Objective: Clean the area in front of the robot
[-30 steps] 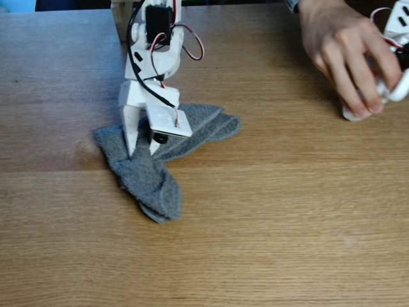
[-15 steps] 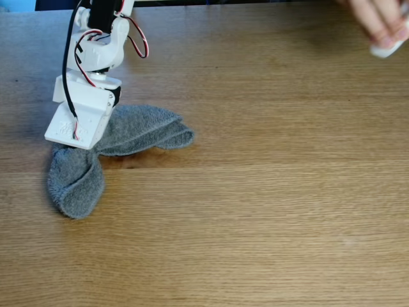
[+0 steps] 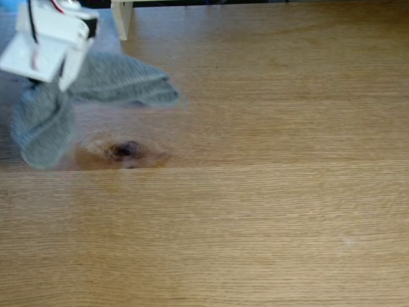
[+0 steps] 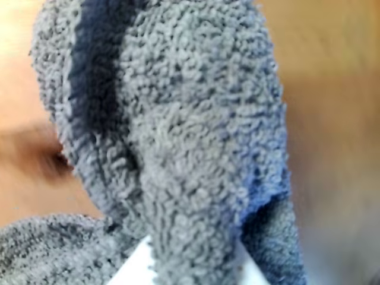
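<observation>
- End effector (image 3: 61,83) at the fixed view's upper left grips a grey terry cloth (image 3: 121,80), one lobe drooping, one stretched rightward.
- Oak bench (image 3: 255,192) shows a dark knot (image 3: 123,149) below it.
- Wrist view shows the cloth's looped pile (image 4: 178,130) close up.

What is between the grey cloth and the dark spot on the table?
Nothing. In the fixed view, only bare tabletop lies between the grey cloth and the dark knot.

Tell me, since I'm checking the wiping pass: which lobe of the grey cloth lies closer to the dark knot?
The lobe stretching right, above the knot; the other lobe hangs down at the fixed view's left, below the gripper, a little farther from the knot.
</observation>
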